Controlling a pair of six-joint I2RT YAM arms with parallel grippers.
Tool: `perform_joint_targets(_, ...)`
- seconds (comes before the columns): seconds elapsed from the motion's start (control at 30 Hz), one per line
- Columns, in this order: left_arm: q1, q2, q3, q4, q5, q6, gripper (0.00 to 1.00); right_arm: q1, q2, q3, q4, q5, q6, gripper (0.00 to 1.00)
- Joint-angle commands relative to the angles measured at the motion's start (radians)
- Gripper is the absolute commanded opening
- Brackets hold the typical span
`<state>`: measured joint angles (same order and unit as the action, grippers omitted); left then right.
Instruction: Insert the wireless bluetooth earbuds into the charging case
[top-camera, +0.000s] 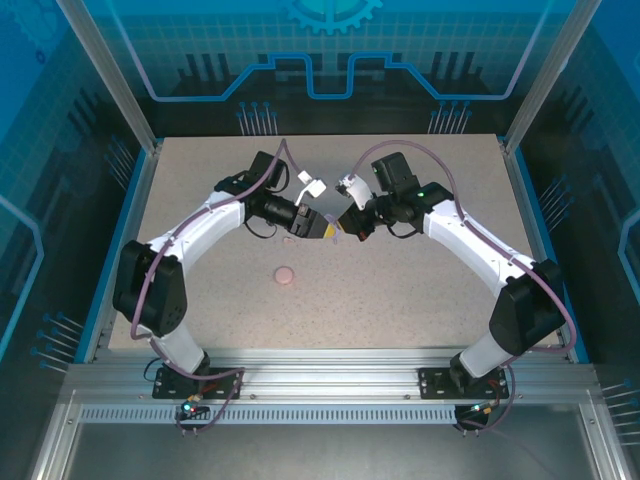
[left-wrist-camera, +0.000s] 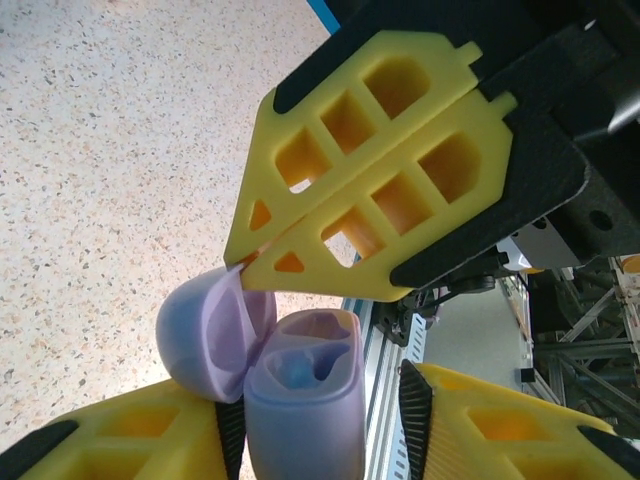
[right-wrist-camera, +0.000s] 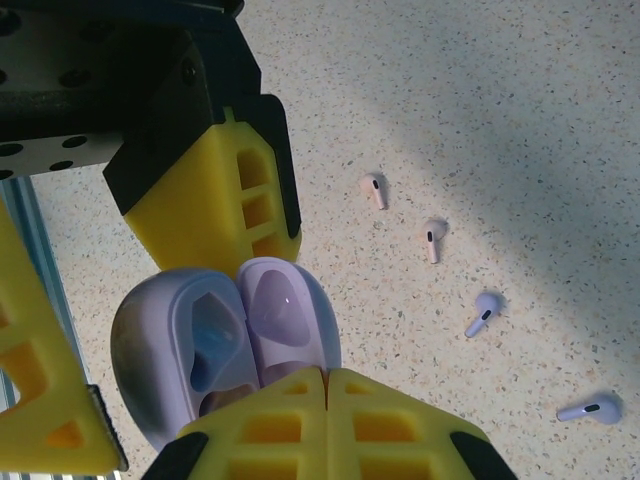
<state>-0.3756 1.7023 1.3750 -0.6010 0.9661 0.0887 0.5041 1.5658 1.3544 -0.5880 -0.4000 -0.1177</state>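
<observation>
A purple charging case (left-wrist-camera: 305, 410) is open, its lid (left-wrist-camera: 205, 335) swung out to the left. My left gripper (left-wrist-camera: 310, 390) is closing on the case body, with a yellow finger on either side. A sliver of gap shows by the right finger (left-wrist-camera: 480, 425). My right gripper (left-wrist-camera: 243, 263) is shut, its joined tips resting on the lid's rim. In the right wrist view its tips (right-wrist-camera: 328, 372) lie over the lid (right-wrist-camera: 285, 315). On the table lie two pale pink earbuds (right-wrist-camera: 373, 188) (right-wrist-camera: 433, 240) and two purple earbuds (right-wrist-camera: 484, 312) (right-wrist-camera: 592, 409). Both grippers (top-camera: 322, 228) (top-camera: 348, 226) meet at mid-table.
A closed pink case (top-camera: 285, 275) lies on the speckled table (top-camera: 400, 290) in front of the grippers. Blue rails and aluminium posts (top-camera: 110, 90) edge the table. The loose earbuds lie apart from each other, right of the held case in the right wrist view.
</observation>
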Motion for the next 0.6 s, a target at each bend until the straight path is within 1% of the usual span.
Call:
perform_joint_targets(0.0,0.008,0.018,0.042,-0.016,0.047,0.023,0.43,0.010,0.010,0.028,-0.021,-0.016,-0.016,0.00)
perform_joint_targets(0.03,0.007,0.022,0.043,-0.017,0.050,0.024,0.41,0.011,0.010,0.029,-0.020,-0.014,-0.017,0.00)
perform_joint_targets(0.2,0.009,0.023,0.044,-0.022,0.055,0.031,0.38,0.011,0.017,0.035,-0.021,-0.008,-0.020,0.00)
perform_joint_targets(0.3,0.009,0.025,0.042,-0.022,0.061,0.032,0.32,0.011,0.021,0.038,-0.021,-0.002,-0.020,0.00)
perform_joint_targets(0.43,0.010,0.024,0.042,-0.022,0.065,0.036,0.19,0.011,0.027,0.044,-0.021,0.004,-0.016,0.00)
perform_joint_targets(0.53,0.014,0.021,0.040,-0.019,0.065,0.036,0.06,0.003,0.027,0.054,-0.013,0.024,0.010,0.01)
perform_joint_targets(0.57,0.015,0.016,0.037,-0.012,0.062,0.034,0.03,-0.007,0.027,0.059,-0.008,0.033,0.029,0.08)
